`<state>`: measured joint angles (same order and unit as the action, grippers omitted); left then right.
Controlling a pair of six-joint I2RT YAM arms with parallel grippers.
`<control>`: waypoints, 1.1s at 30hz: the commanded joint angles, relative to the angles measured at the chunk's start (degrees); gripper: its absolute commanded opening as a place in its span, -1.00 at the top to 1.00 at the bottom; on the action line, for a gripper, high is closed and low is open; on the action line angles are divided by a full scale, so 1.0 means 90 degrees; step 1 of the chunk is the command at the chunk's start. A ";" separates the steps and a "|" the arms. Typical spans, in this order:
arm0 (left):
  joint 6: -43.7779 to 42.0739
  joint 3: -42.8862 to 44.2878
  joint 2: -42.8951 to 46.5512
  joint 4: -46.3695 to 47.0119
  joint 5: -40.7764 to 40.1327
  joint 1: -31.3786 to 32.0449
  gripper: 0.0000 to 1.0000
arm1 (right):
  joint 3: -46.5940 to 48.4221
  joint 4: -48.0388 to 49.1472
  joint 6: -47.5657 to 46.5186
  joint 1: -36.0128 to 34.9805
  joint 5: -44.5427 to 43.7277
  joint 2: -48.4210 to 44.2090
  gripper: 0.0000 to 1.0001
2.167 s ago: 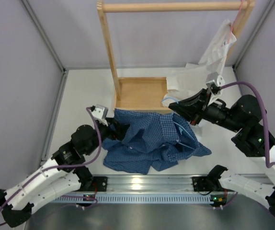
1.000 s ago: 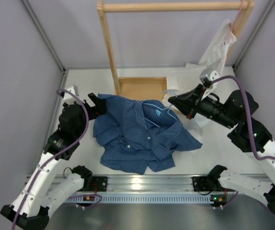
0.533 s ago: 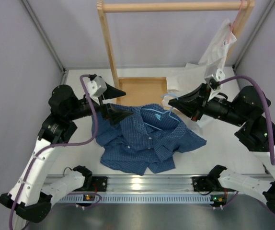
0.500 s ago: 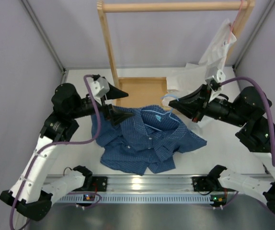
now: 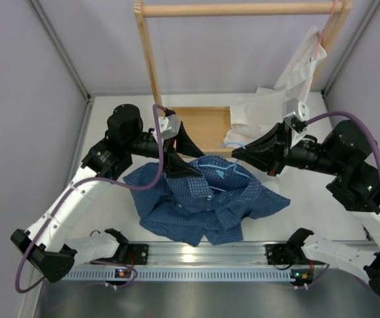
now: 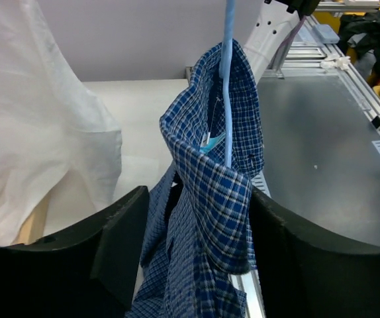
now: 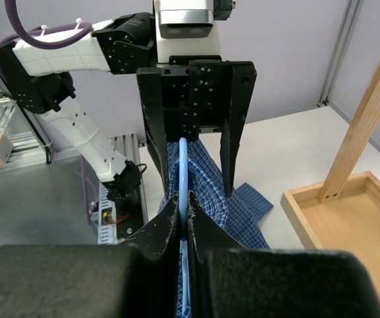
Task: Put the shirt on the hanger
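Observation:
The blue checked shirt (image 5: 206, 199) lies crumpled on the table, its collar end lifted. The light blue wire hanger (image 5: 225, 171) sits inside the collar. My right gripper (image 5: 234, 152) is shut on the hanger's wire (image 7: 183, 169) and holds it up; the shirt (image 7: 213, 199) hangs from it. My left gripper (image 5: 200, 165) is open wide, and its jaws straddle the raised collar fabric (image 6: 210, 212) without closing on it. The hanger wire (image 6: 228, 66) runs up above the fabric. In the right wrist view the left gripper (image 7: 193, 185) faces mine from across the hanger.
A wooden rack with a tray base (image 5: 196, 129) and a top rail (image 5: 243, 9) stands at the back. A white shirt (image 5: 289, 86) hangs on a pink hanger at the right post and drapes onto the table; it also shows in the left wrist view (image 6: 31, 132).
My left arm swung from the table's left side to the centre, and its open jaws now straddle the lifted collar. The right gripper kept hold of the hanger. The shirt shifted slightly left.

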<state>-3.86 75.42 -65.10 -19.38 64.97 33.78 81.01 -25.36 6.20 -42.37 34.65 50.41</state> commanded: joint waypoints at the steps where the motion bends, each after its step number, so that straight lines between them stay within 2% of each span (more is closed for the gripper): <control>1: -0.0196 0.0263 -0.0081 0.0180 0.0184 0.0133 -0.18 | 0.0208 0.0201 0.0015 -0.0048 0.0202 0.0014 1.00; 3: -0.0226 0.0253 -0.0100 0.0190 0.0115 0.0182 0.16 | 0.0217 0.0201 0.0015 -0.0058 0.0261 0.0004 1.00; 6: -0.0235 0.0273 -0.0178 0.0180 0.0212 0.0202 0.47 | 0.0208 0.0230 0.0034 -0.0048 0.0319 -0.0006 1.00; 7: -0.0235 0.0302 -0.0208 0.0180 0.0280 0.0211 0.87 | 0.0188 0.0250 0.0034 -0.0048 0.0310 -0.0015 1.00; 8: -0.0226 0.0321 -0.0237 0.0180 0.0310 0.0250 1.00 | 0.0140 0.0260 0.0034 -0.0048 0.0300 -0.0016 1.00; 12: -0.0333 0.0341 -0.0228 0.0180 0.0428 0.0270 1.00 | -0.0095 0.0260 -0.0073 -0.0038 0.0241 -0.0084 1.00; 13: -0.0343 0.0341 -0.0179 0.0200 0.0437 0.0270 1.00 | -0.0153 0.0260 -0.0122 -0.0048 0.0241 -0.0161 0.84; 14: -0.0372 0.0322 -0.0159 0.0200 0.0486 0.0260 1.00 | -0.0299 0.0211 -0.0122 -0.0048 0.0164 -0.0230 0.47; 15: -0.0411 0.0341 -0.0120 0.0161 0.0506 0.0260 1.00 | -0.0368 0.0143 -0.0219 -0.0048 0.0086 -0.0327 -0.15; 17: -0.0499 0.0389 -0.0101 -0.0014 0.0642 0.0260 1.00 | -0.0446 -0.0390 -0.0375 -0.0048 -0.0293 -0.0688 -0.37; 20: -0.0519 0.0390 -0.0052 -0.0152 0.0885 0.0260 1.00 | -0.0388 -0.1405 -0.0620 -0.0048 -0.1025 -0.1371 -0.40; 23: -0.0499 0.0390 -0.0032 -0.0132 0.1178 0.0260 1.00 | -0.0466 -0.1985 -0.0756 -0.0048 -0.1116 -0.2133 -0.42; 25: -0.0499 0.0409 -0.0081 -0.0142 0.1354 0.0260 1.00 | -0.0554 -0.2415 -0.1000 -0.0048 -0.0883 -0.2504 -0.42; 28: -0.0470 0.0497 -0.0159 -0.0152 0.1697 0.0270 1.00 | -0.0700 -0.2718 -0.1147 -0.0048 -0.0141 -0.2526 -0.36; 33: -0.0480 0.0546 -0.0101 -0.0162 0.1804 0.0290 1.00 | -0.1217 -0.2320 -0.1060 -0.0048 0.0279 -0.2145 -0.19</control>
<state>-6.81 77.69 -66.92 -22.26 76.42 36.12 73.38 -44.16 -2.66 -42.30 33.74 26.33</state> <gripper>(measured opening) 0.081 0.606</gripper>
